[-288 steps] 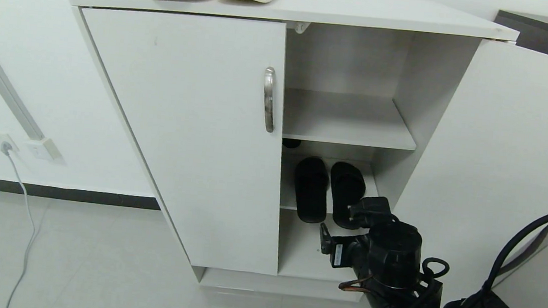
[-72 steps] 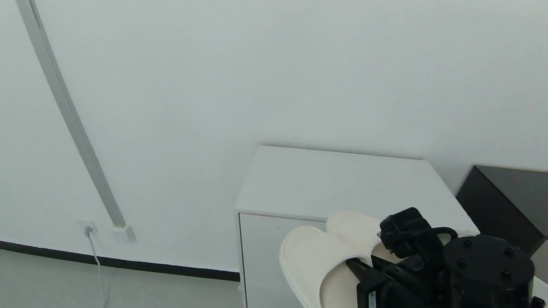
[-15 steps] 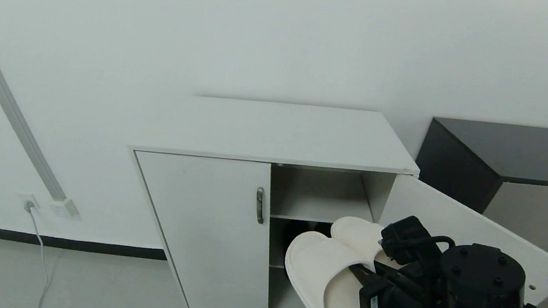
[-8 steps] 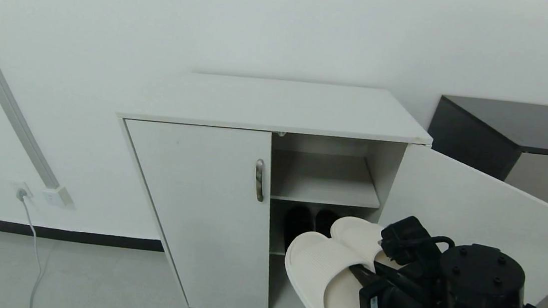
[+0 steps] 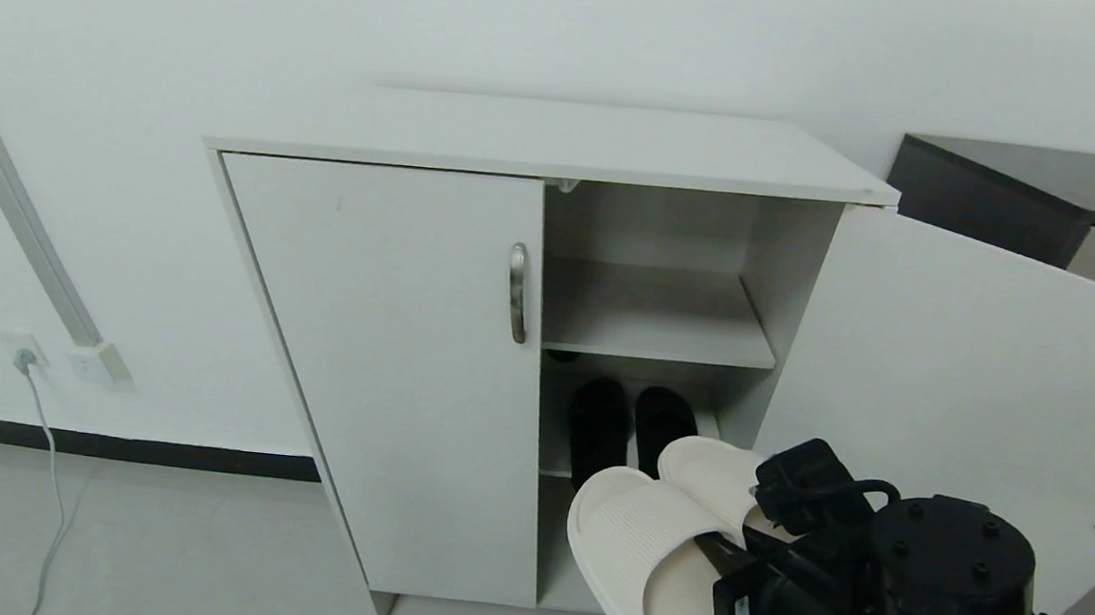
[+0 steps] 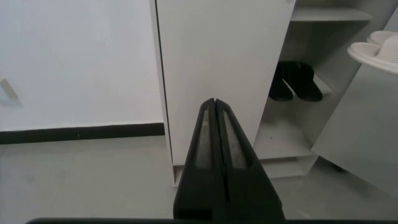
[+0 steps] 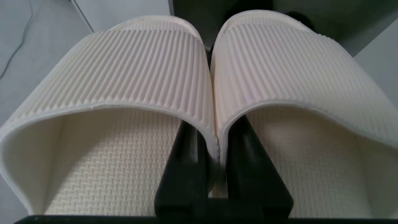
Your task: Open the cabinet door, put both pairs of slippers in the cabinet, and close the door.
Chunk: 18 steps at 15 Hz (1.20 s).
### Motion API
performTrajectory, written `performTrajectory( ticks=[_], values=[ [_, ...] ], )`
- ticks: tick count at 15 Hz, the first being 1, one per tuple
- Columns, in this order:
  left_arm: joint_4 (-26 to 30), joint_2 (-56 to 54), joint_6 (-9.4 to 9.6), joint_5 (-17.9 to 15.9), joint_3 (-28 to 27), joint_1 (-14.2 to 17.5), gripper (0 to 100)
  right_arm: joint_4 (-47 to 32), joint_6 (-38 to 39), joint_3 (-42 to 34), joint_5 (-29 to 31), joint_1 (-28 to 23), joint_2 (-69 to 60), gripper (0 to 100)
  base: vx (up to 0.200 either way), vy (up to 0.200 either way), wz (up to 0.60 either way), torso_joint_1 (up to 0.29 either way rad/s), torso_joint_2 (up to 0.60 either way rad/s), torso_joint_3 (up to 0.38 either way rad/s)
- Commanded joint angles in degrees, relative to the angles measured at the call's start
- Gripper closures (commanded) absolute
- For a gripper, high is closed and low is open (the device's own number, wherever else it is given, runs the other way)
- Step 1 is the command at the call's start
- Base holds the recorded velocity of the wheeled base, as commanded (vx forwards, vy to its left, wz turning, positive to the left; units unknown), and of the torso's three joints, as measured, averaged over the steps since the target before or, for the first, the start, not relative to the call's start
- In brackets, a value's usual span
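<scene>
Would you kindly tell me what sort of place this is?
Probably a home-style entryway: a white shoe cabinet holds black slippers, the right gripper carries cream slippers, and a wall socket sits low down.

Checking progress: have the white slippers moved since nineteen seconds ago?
Yes. The white slippers left the cabinet top; the right gripper holds them low, before the open right compartment.

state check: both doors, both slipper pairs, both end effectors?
Left cabinet door: shut.
Right cabinet door: swung wide open.
Black slippers: inside, on the lower shelf.
Cream slippers: pinched together, outside the cabinet.
Right end effector: shut on cream slippers.
Left end effector: shut, empty.
</scene>
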<state>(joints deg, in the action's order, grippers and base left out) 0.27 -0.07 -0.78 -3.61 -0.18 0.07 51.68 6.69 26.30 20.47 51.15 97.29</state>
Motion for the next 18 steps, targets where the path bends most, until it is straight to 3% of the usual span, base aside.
performTrajectory(
  ticks=[1,7,18],
  values=[
    [0.0,0.1,-0.01,0.0,0.0,0.0,100,0.0,0.0,-0.1,0.0,0.0,0.2,100,0.000,0.000,0.00,-0.071,0.45,0.383],
    [0.0,0.1,-0.01,0.0,0.0,0.0,100,0.1,0.0,-0.6,0.0,0.2,0.6,100,0.000,0.000,0.00,-0.019,0.34,0.321],
    [-0.1,0.1,-0.10,0.0,0.0,0.0,100,1.1,-1.7,-1.4,-0.5,1.3,1.3,100,0.000,0.000,-0.05,0.000,0.01,0.004]
  ],
)
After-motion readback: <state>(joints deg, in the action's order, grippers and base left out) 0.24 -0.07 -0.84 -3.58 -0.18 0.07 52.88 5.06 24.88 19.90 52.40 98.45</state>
